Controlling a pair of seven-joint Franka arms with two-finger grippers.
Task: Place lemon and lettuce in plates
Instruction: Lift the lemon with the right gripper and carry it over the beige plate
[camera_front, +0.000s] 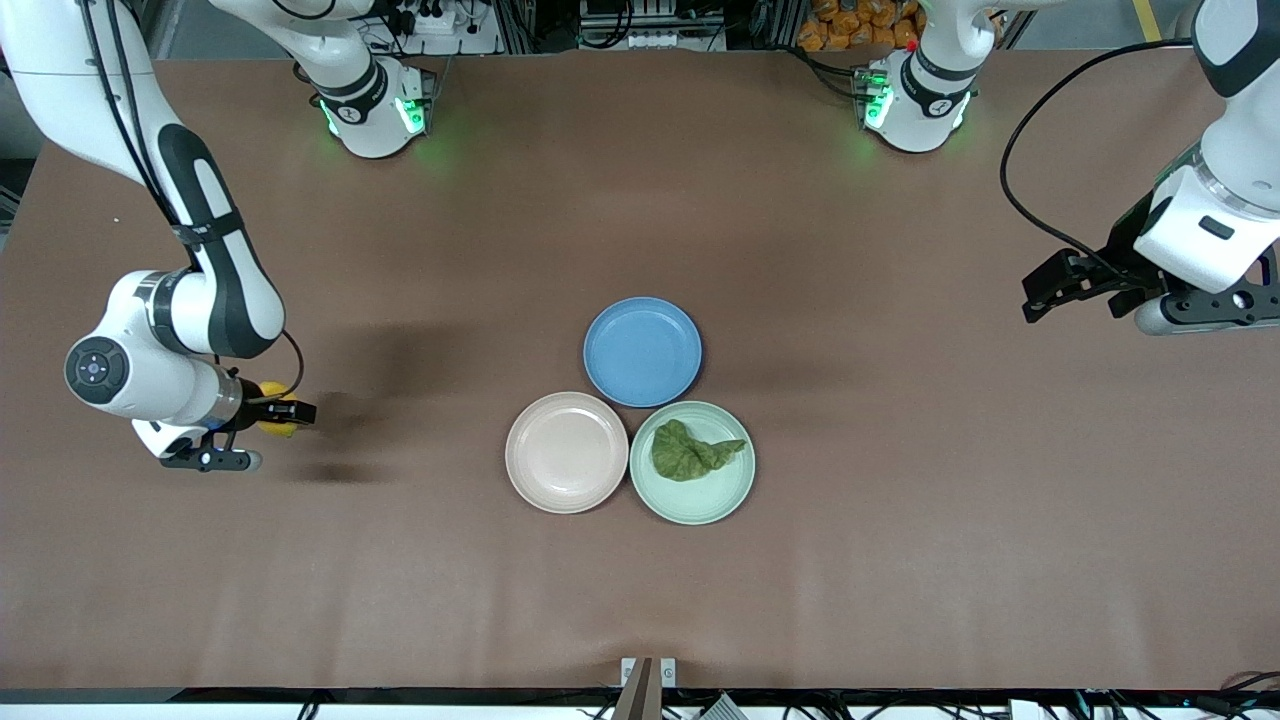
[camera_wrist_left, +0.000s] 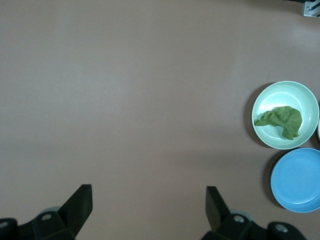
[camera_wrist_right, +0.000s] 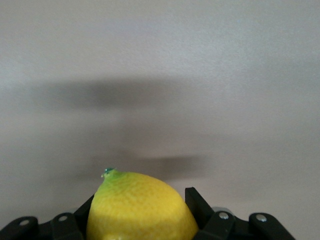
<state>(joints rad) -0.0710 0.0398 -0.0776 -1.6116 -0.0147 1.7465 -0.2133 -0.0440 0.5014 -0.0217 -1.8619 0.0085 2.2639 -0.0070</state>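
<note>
The right end effector (camera_front: 283, 412) is clamped on the lemon (camera_front: 275, 408), held up over bare worktop (camera_front: 900, 560) toward the right arm's end, well apart from the plates. The lettuce (camera_front: 692, 451) lies in the mint green plate (camera_front: 692, 505), which touches the empty beige-pink plate (camera_front: 566, 452) and the blue plate (camera_front: 642, 351). The left end effector (camera_front: 1075, 283) waits over its own end, fingers (camera_wrist_left: 80, 202) spread wide, holding nothing.
</note>
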